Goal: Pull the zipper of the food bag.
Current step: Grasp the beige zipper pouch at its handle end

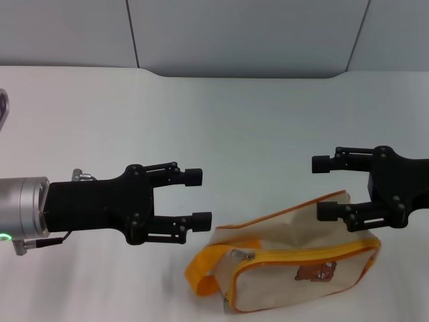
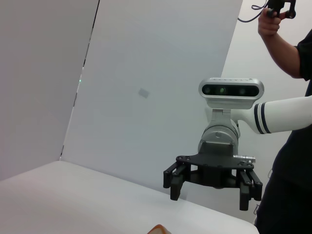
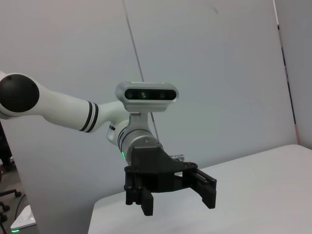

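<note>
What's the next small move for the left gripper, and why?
Probably lower the left gripper toward the zipper pull at the near-left corner of the food bag. Both grippers hover open above the table and neither touches the bag; the right gripper hangs over the bag's far end, placed to steady it.

a white table (image 1: 255,121) (grey wall panels (image 1: 234,33) behind it).
</note>
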Controlling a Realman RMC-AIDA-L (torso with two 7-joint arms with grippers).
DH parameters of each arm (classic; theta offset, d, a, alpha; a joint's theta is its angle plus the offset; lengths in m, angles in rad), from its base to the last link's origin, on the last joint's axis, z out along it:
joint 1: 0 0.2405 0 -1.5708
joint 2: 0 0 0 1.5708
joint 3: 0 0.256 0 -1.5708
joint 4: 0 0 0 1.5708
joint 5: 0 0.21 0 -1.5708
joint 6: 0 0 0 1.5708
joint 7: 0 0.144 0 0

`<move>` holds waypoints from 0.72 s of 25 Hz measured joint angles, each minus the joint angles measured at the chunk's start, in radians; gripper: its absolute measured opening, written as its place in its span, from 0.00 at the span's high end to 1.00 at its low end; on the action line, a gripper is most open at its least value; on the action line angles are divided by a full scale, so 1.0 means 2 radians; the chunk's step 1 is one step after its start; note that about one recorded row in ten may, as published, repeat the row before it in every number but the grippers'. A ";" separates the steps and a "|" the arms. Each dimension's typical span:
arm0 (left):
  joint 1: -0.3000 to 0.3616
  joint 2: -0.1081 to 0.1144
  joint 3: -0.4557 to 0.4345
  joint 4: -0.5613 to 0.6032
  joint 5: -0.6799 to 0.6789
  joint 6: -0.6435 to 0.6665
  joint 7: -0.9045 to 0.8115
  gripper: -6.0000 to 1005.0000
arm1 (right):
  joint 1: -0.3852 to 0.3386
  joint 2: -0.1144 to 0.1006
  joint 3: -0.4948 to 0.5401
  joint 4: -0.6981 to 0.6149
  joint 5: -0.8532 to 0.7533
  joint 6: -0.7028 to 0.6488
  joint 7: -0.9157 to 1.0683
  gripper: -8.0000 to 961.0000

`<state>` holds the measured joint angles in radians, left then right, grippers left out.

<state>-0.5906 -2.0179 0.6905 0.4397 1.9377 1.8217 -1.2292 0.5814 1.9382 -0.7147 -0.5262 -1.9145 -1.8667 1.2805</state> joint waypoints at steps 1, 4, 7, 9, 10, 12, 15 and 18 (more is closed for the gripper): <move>0.000 0.000 0.000 0.000 0.000 0.000 0.000 0.18 | 0.000 0.000 0.000 0.000 0.000 0.000 0.000 0.14; 0.000 0.000 0.000 0.000 0.000 0.001 0.000 0.18 | 0.000 0.000 0.000 0.000 -0.001 -0.001 0.000 0.13; 0.000 0.000 0.000 0.000 0.001 0.002 -0.001 0.19 | 0.000 0.000 0.000 0.000 -0.001 -0.001 0.000 0.13; 0.000 0.000 0.001 0.000 0.002 0.003 -0.001 0.19 | 0.001 0.000 0.000 -0.001 -0.001 -0.001 0.000 0.13; 0.000 0.000 0.001 0.000 0.002 0.003 -0.001 0.19 | 0.001 0.000 0.000 -0.001 -0.001 -0.001 0.000 0.13; 0.000 0.000 0.001 0.000 0.004 0.004 -0.001 0.19 | 0.001 0.000 0.000 -0.001 -0.001 -0.001 0.000 0.13; 0.003 0.000 0.004 0.000 0.007 0.008 0.000 0.20 | 0.001 0.000 0.000 -0.001 -0.001 -0.001 0.000 0.13; 0.017 -0.001 0.022 0.000 0.007 0.027 0.016 0.20 | 0.001 0.000 0.000 -0.001 -0.001 0.000 0.000 0.13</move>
<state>-0.5557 -2.0191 0.7346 0.4404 1.9516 1.8751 -1.1974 0.5828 1.9372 -0.7139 -0.5277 -1.9162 -1.8665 1.2807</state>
